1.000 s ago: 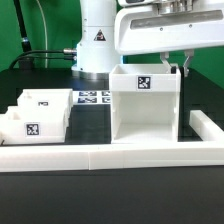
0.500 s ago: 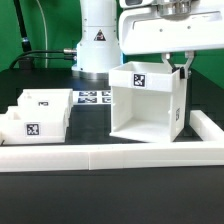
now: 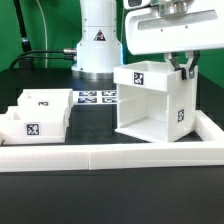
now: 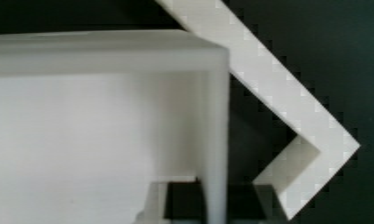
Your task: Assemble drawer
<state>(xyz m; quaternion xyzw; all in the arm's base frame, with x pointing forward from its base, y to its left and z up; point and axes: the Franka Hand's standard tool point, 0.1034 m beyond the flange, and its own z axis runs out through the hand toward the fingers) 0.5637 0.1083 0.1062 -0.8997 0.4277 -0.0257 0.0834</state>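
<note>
The tall white drawer housing (image 3: 152, 103) stands on the black table at the exterior view's right, its open front facing the camera, turned a little so a tagged side wall shows. My gripper (image 3: 183, 68) is shut on the housing's top rim at the middle of its right side wall. In the wrist view the housing's thin wall (image 4: 216, 150) runs between my two dark fingertips (image 4: 180, 203). Two small shallow trays (image 3: 35, 113) with tags sit together at the exterior view's left.
The long low white border wall (image 3: 110, 155) runs along the front and turns back at the exterior view's right (image 3: 212, 128); it also shows in the wrist view (image 4: 282, 90). The marker board (image 3: 95, 97) lies behind the trays. The robot base (image 3: 98, 40) stands at the back.
The housing, held in my gripper, has turned and shifted toward the exterior view's right, so its tagged side wall now shows. The trays have not moved.
</note>
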